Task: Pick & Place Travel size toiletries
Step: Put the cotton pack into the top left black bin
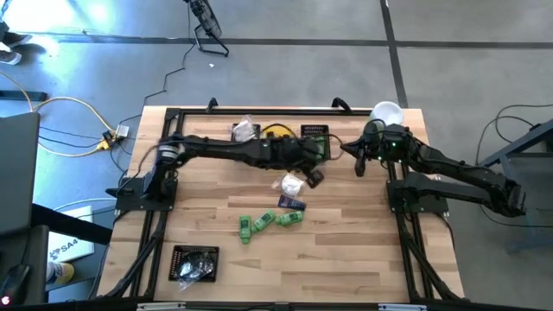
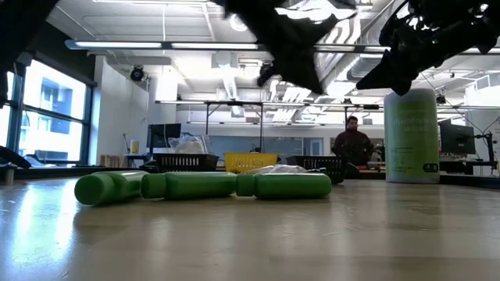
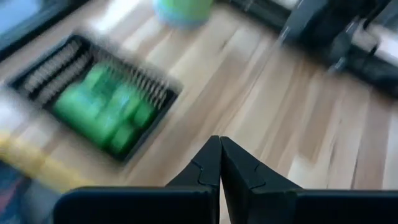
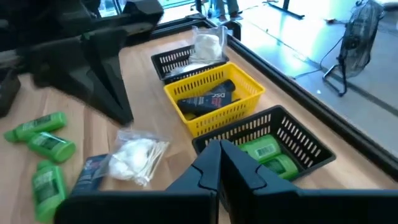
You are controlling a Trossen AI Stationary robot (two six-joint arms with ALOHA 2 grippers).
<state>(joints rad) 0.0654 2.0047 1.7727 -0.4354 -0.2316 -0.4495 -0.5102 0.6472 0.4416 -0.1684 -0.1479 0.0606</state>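
Lettering I can read is scarce: white letters "DSC" on a dark tube [image 4: 208, 98] lying in the yellow bin [image 4: 249, 99]; the labels on the green bottles [image 1: 270, 222] are too small for me to make out. Three of those bottles, smooth plastic with round caps, lie on their sides near the middle of the wooden table [image 1: 363, 250], with a dark blue-purple tube [image 1: 291, 203] and a white crinkly packet [image 1: 292, 184] just beyond them toward the far edge. More green bottles sit in a black mesh bin [image 4: 292, 140] at the far edge, beside the yellow bin, and another black bin [image 4: 171, 59] past that holds a clear crinkly packet [image 4: 208, 43]. A further black bin [image 1: 194, 262] sits near the near left corner, its contents unclear to me. My left gripper [image 3: 219, 163] is stretched out over the far middle of the table, near the bin of green bottles, its fingers pressed together on nothing. My right gripper [image 4: 219, 165] hangs by the far right corner next to the big pale-green cylinder [image 2: 412, 134] with its white lid, fingers likewise pressed together and empty.
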